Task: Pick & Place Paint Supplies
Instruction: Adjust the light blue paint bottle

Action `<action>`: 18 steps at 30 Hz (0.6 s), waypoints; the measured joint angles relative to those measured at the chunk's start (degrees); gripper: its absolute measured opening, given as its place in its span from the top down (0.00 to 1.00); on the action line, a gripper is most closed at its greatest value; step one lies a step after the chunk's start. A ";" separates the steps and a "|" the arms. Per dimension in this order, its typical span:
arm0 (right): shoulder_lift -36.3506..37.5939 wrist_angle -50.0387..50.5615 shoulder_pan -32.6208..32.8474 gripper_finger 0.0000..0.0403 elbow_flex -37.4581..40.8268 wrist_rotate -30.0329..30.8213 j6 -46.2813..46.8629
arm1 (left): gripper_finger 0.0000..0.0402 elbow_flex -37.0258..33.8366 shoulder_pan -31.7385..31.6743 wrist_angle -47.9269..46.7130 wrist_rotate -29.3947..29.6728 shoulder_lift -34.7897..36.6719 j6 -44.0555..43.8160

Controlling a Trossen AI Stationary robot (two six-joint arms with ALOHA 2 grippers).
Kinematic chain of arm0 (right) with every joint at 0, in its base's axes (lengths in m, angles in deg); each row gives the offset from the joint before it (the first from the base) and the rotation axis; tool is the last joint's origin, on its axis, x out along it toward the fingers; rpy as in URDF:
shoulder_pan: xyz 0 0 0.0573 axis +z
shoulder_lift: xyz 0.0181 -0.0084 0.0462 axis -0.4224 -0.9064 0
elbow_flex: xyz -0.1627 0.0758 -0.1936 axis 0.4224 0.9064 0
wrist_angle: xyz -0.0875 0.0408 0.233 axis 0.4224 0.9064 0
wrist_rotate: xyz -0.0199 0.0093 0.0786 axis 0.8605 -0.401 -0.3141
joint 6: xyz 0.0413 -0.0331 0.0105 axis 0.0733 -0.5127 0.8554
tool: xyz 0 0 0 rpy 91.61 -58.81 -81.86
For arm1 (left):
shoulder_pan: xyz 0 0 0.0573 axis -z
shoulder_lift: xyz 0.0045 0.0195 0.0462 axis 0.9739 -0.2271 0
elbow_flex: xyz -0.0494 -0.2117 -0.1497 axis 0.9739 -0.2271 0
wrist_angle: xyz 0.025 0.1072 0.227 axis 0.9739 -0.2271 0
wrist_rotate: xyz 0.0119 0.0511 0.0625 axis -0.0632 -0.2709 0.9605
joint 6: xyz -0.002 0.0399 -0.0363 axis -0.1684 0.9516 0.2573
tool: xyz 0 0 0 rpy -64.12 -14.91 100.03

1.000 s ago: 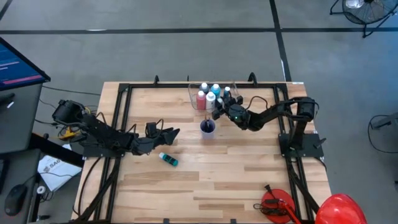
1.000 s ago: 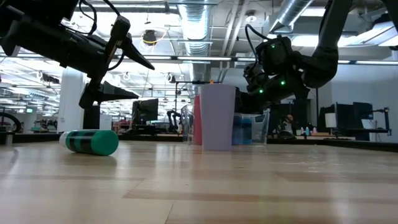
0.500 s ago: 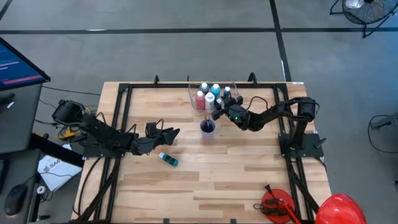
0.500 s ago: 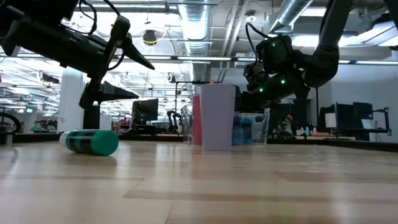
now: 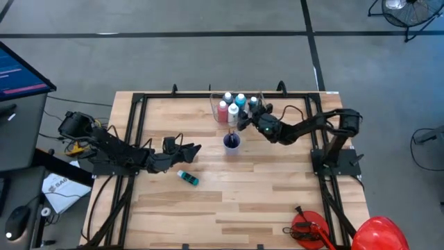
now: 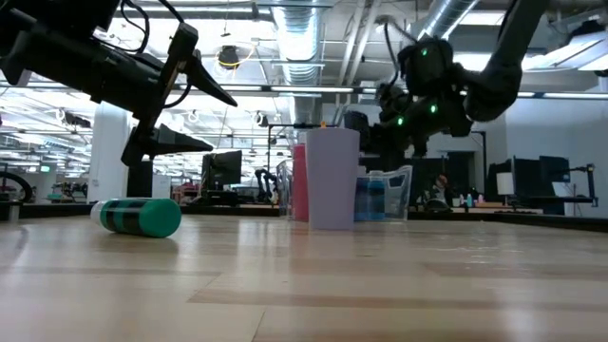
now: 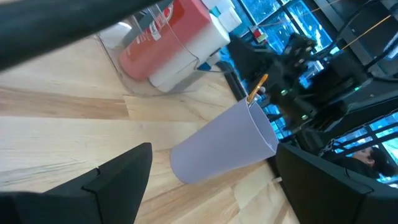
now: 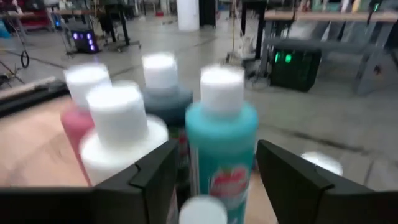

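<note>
My right gripper [image 8: 211, 180] hovers open over the clear tub [image 5: 216, 105], fingers apart before the teal bottle [image 8: 221, 149]; nothing is gripped.

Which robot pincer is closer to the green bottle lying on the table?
Left. The left pincer hangs open just above the green bottle. The right pincer is far off, over the clear tub of bottles.

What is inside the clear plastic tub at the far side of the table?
The clear plastic tub holds upright white-capped paint bottles: a red one, a teal one, a white one. The right gripper covers part of it, so the full count is hidden.
</note>
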 joint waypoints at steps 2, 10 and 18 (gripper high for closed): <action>2.38 0.20 0.05 0.49 0.00 0.78 -2.20 | 0.16 0.00 0.00 -0.02 -0.12 0.00 0.08; 16.88 6.87 0.06 0.54 0.00 1.15 -6.47 | 0.16 0.00 0.00 1.04 -2.75 0.00 0.70; 29.28 21.45 0.10 0.60 0.00 0.76 -5.54 | 0.16 0.02 0.00 3.33 -6.20 0.02 0.41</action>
